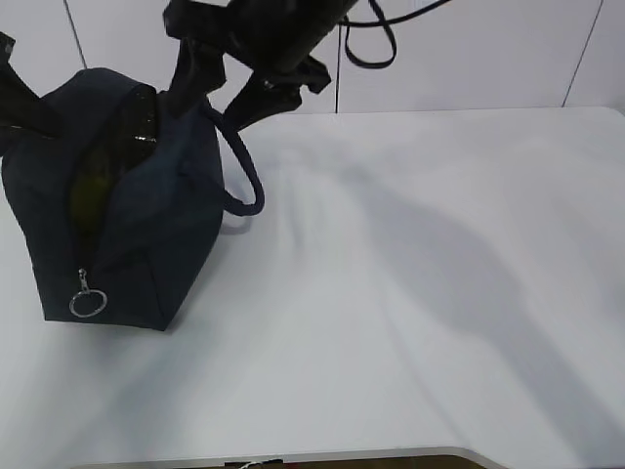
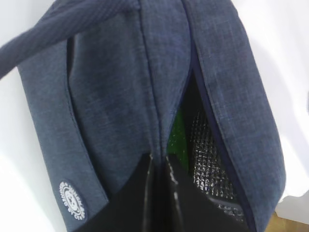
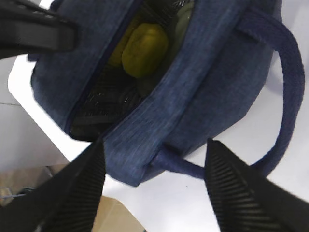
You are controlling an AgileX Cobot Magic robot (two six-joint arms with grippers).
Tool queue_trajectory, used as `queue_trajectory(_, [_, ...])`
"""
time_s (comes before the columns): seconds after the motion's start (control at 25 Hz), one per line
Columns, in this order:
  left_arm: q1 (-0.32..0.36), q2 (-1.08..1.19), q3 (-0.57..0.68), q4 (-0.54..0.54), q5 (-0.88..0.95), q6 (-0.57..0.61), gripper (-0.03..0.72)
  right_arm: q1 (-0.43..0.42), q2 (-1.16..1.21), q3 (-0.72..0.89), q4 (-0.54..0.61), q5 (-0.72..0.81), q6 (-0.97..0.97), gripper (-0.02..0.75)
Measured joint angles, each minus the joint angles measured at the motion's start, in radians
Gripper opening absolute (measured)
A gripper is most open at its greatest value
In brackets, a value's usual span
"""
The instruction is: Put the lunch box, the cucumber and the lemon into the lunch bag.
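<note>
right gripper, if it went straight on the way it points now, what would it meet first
Most likely the lunch bag: the right gripper stands open with the bag's side and handle base between its fingers. Depth is unclear.

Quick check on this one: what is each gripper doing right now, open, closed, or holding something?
Left gripper: closed, pinching the lunch bag's fabric edge beside the opening.
Right gripper: open, holding nothing, poised above the bag near one handle.

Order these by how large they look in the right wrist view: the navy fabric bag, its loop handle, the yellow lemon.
1. Navy fabric lunch bag, fills most of the view.
2. Its navy loop handle.
3. Yellow lemon inside the bag, deeper, so perhaps shrunk by distance.
</note>
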Motion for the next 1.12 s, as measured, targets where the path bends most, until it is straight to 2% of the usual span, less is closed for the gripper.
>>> queue_trajectory(0.24, [0.0,0.019,0.0,-0.002,-0.004,0.013,-0.01,0.0,0.059,0.0,0.011,-0.036,0.044,0.505])
queue_trajectory(0.56, [0.0,0.019,0.0,-0.008,-0.02,0.03,-0.01,0.0,0.079,0.0,0.078,-0.1,0.069,0.433])
queue_trajectory(1.12, [0.0,0.019,0.0,-0.036,-0.022,0.038,-0.01,0.0,0.142,0.0,0.147,-0.12,0.073,0.427])
